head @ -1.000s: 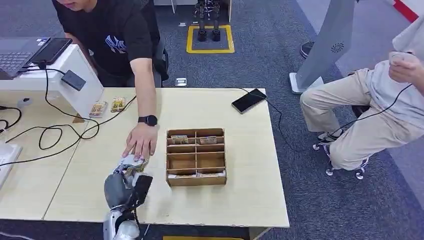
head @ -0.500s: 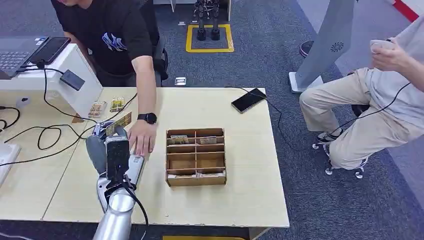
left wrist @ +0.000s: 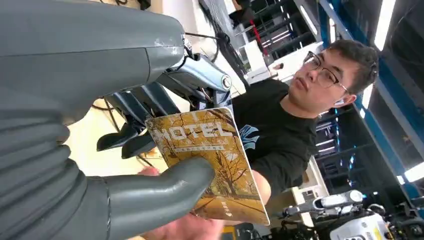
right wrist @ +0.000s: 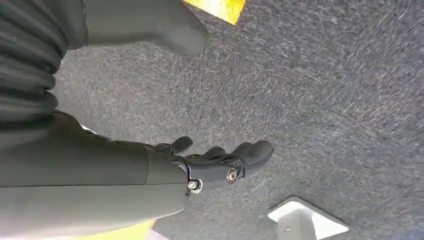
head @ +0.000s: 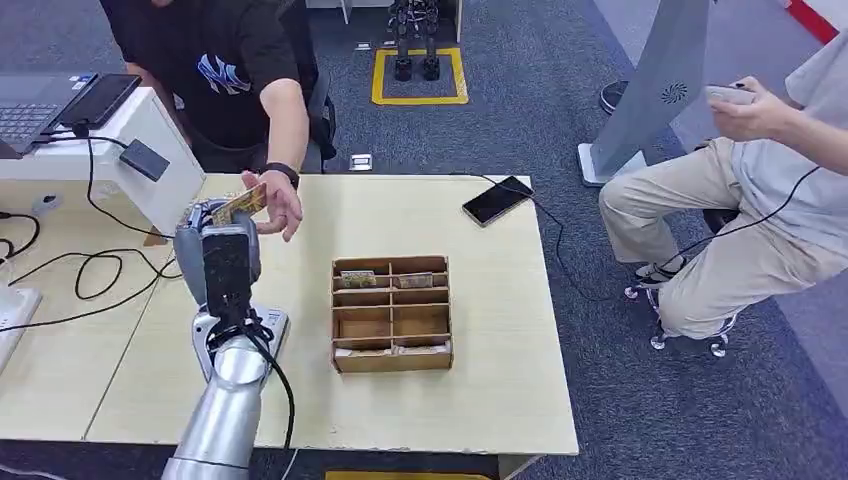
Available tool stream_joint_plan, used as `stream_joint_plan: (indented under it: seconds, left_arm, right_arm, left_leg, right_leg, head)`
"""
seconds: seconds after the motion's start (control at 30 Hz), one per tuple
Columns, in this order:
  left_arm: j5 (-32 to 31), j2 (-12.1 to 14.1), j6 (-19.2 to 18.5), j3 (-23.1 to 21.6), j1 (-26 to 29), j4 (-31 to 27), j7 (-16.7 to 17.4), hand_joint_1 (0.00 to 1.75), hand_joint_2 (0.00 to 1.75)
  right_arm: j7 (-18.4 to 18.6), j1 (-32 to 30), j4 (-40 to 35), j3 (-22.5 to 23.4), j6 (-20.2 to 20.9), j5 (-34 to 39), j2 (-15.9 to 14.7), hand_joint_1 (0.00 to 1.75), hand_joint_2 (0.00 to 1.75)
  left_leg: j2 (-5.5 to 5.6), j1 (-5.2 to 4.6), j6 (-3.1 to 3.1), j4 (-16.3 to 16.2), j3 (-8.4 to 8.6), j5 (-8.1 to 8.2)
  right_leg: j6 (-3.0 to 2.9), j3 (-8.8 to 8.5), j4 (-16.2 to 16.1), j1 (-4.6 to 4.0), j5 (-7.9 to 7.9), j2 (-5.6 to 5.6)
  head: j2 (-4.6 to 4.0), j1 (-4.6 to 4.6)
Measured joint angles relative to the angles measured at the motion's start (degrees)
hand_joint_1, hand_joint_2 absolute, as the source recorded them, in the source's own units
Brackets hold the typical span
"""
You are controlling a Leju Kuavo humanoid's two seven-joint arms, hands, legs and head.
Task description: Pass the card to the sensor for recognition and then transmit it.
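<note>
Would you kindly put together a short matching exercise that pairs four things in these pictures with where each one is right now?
Things:
1. card
2. black phone
3. wooden divider box
4. right hand

Places:
A. hanging above grey carpet
B. near the table's far edge, cable running past
C. middle of the table
D. held by the left hand, close to a person's hand

Pairs: 1-D, 2-B, 3-C, 4-A
</note>
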State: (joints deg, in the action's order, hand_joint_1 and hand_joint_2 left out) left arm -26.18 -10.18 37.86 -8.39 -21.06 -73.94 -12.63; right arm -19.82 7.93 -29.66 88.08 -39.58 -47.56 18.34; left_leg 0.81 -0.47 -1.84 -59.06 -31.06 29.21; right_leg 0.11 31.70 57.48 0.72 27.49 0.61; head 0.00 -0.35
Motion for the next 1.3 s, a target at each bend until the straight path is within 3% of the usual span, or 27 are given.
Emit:
stream_joint_plan:
  seconds: [0.17, 0.2, 0.23, 0.37, 0.63, 1.17, 1.3]
  left_arm:
    - [2.90, 0.96, 0.09, 0.02, -5.11, 6.00, 0.94, 1.75, 1.75]
    - [3.23, 1.09, 0.11, 0.02, -6.03, 7.15, 0.94, 0.24, 1.75]
    - [3.65, 1.31, 0.11, 0.02, -6.87, 8.18, 0.96, 0.00, 1.75]
    - [5.57, 1.86, -0.15, 0.04, -9.94, 12.82, 1.66, 0.00, 1.75]
    - [6.88, 2.25, -0.52, 0.04, -11.28, 15.93, 0.61, 0.00, 1.75]
    - [8.87, 2.40, -0.33, 0.04, -10.27, 16.28, -1.34, 0.00, 1.75]
    - [12.27, 2.40, -4.14, 0.02, -7.28, 13.37, -4.11, 0.00, 1.75]
  right_arm:
    - [-0.83, 0.21, 1.62, 0.00, 0.00, -1.07, -0.79, 0.00, 1.75]
    - [-0.92, 0.27, 1.90, 0.00, 0.00, -1.24, -0.94, 0.00, 1.75]
    - [-1.05, 0.33, 2.14, 0.00, 0.00, -1.51, -1.07, 0.00, 1.75]
    - [-1.22, 0.44, 3.04, 0.00, 0.00, -1.77, -1.55, 0.00, 1.75]
    - [-1.25, 0.47, 3.76, 0.00, 0.00, -2.23, -1.97, 0.00, 1.75]
    - [-1.40, 0.47, 4.13, 0.00, 0.00, -1.64, -2.23, 0.00, 1.75]
    - [-1.22, 0.42, 4.13, 0.00, 0.00, -0.28, -2.23, 0.00, 1.75]
  left_leg:
    - [0.02, 0.00, 0.00, 0.00, -0.03, 0.00]
    - [0.01, 0.00, 0.00, 0.00, -0.03, 0.00]
    - [0.01, 0.00, 0.00, 0.00, -0.03, 0.00]
    - [0.00, 0.00, 0.00, 0.00, -0.04, 0.00]
    - [0.00, 0.00, 0.00, 0.00, -0.05, 0.01]
    - [0.01, 0.00, -0.01, 0.00, -0.07, 0.00]
    - [-0.01, 0.00, -0.02, 0.00, -0.07, 0.02]
  right_leg:
    - [0.00, 0.00, 0.00, 0.00, 0.00, -0.01]
    - [0.00, 0.01, 0.00, 0.00, 0.00, -0.01]
    - [0.00, 0.01, 0.00, 0.00, 0.00, 0.01]
    - [0.00, 0.01, 0.00, 0.01, 0.00, 0.01]
    - [0.00, 0.03, 0.00, 0.00, 0.00, 0.03]
    - [0.00, 0.03, 0.00, 0.00, 0.00, 0.02]
    - [0.00, 0.03, 0.00, 0.00, 0.01, 0.05]
  head:
    - [0.00, 0.00]
    - [0.00, 0.00]
    - [0.00, -0.02]
    - [0.00, 0.00]
    - [0.00, -0.02]
    - [0.00, 0.00]
    - [0.00, 0.00]
